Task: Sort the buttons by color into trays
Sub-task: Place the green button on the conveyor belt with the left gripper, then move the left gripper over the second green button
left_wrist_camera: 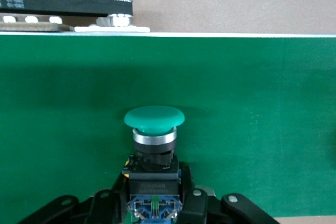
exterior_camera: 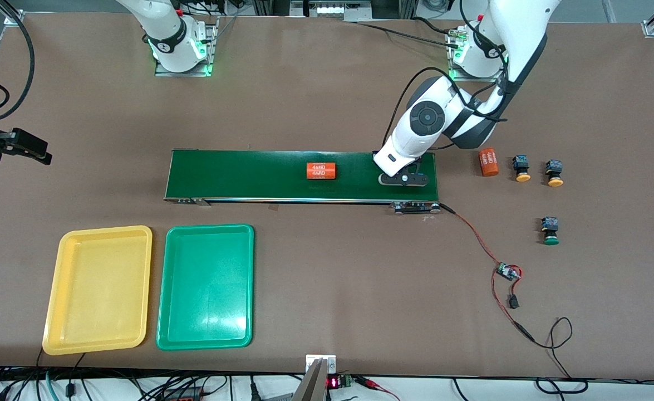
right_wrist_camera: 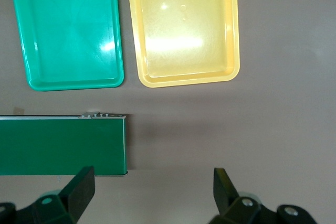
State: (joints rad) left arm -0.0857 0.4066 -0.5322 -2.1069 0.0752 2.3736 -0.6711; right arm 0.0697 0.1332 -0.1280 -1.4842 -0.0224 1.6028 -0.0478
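The green-capped button (left_wrist_camera: 154, 153) is clamped by its body in the left tool (exterior_camera: 404, 179), low over the conveyor belt (exterior_camera: 260, 175) at the left arm's end, its long axis pointing at 12 o'clock in the left wrist view. The green tray (exterior_camera: 206, 287) lies nearer the front camera, toward the right arm's end. The right tool (right_wrist_camera: 152, 195) is held wide and empty above the desk (exterior_camera: 327, 100), waiting.

Bright, even overhead light. Glare patches shine on the yellow tray (right_wrist_camera: 184, 35) and green tray (right_wrist_camera: 68, 30). Shadows stay soft; all views are sharp.

Four buttons (exterior_camera: 522, 169), two trays (exterior_camera: 98, 289), two cylinders (exterior_camera: 321, 170).
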